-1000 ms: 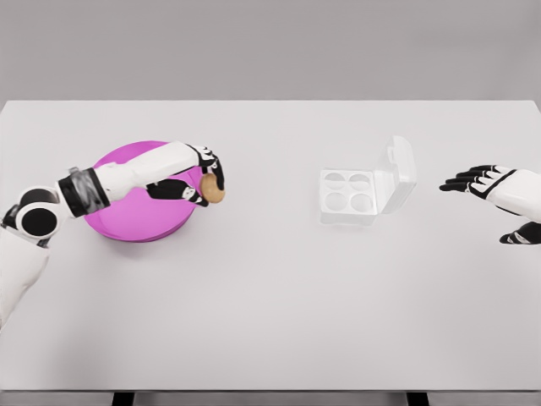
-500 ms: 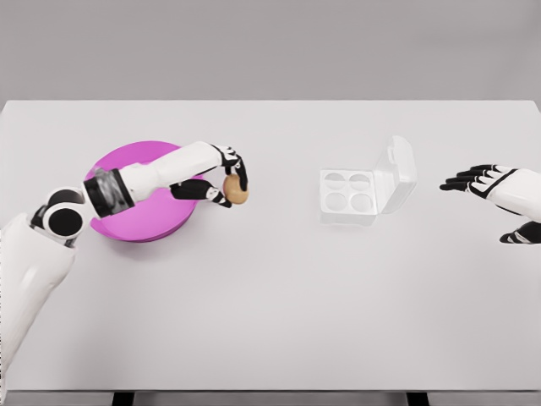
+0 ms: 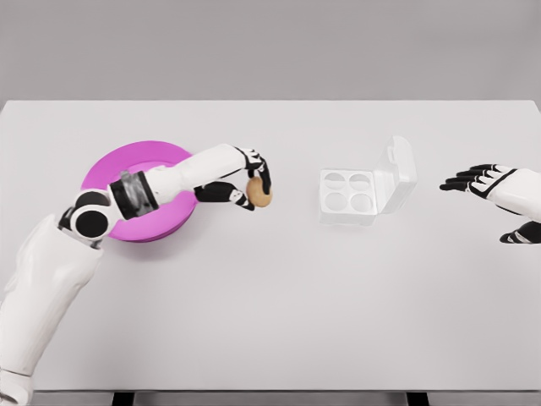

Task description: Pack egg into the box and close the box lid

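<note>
One outstretched left hand (image 3: 250,179) around egg (image 3: 259,195)

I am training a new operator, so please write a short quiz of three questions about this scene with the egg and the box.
1. True or false: the left hand holds the egg.
2. The lid of the box is: A) closed, B) open, C) missing.
3. How many cups of the box are filled with eggs?

Key
1. True; the fingers are shut on the egg, between the pink bowl and the box.
2. B; the lid stands open on the box's right side.
3. None; all four cups are empty. The right hand waits open at the right edge.
</note>
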Robot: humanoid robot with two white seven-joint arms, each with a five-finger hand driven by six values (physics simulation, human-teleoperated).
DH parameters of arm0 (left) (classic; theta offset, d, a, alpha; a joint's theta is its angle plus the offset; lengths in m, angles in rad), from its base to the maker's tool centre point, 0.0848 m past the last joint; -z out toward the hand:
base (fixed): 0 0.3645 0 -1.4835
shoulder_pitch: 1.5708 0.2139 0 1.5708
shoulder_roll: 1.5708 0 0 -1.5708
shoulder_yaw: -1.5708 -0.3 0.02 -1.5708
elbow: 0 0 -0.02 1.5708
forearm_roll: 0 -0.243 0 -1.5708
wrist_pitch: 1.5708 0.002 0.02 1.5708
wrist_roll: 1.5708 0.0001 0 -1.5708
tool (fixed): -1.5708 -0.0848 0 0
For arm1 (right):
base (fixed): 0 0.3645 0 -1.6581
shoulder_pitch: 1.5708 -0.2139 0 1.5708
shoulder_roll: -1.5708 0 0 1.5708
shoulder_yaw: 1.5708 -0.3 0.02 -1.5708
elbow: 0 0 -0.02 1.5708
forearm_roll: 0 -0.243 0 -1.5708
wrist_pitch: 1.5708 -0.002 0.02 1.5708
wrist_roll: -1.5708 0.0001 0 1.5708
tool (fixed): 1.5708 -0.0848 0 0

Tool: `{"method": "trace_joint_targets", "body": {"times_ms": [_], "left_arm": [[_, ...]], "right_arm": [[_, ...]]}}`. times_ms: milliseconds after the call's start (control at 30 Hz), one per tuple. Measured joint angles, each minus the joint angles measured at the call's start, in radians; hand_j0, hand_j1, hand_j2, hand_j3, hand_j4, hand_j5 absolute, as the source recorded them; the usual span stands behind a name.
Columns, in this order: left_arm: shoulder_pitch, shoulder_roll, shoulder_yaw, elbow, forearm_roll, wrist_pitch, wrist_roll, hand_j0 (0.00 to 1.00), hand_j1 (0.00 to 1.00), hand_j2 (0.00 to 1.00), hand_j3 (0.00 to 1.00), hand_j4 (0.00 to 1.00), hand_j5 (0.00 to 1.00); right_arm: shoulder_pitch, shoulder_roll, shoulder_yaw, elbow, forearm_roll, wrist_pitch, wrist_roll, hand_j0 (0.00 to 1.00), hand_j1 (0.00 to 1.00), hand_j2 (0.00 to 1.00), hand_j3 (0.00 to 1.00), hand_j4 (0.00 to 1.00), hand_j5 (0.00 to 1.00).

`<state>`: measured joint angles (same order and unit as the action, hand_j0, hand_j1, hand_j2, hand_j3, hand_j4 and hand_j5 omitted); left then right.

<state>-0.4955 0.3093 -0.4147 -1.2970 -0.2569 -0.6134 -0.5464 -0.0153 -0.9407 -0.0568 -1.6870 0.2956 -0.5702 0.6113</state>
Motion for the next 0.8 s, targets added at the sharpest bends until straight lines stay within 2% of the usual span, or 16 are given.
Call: {"method": "trace_joint_targets", "body": {"times_ms": [800], "left_arm": [[-0.037,-0.132,-0.005,0.056,-0.075,0.032,-0.001,0.33,0.33,0.33,0.33,0.33,0.33]], "right_arm": [[0.012,-0.001,-0.010,0.007,0.000,-0.002,0.000,1.00,1.00,1.00,1.00,1.00,1.00]]}}
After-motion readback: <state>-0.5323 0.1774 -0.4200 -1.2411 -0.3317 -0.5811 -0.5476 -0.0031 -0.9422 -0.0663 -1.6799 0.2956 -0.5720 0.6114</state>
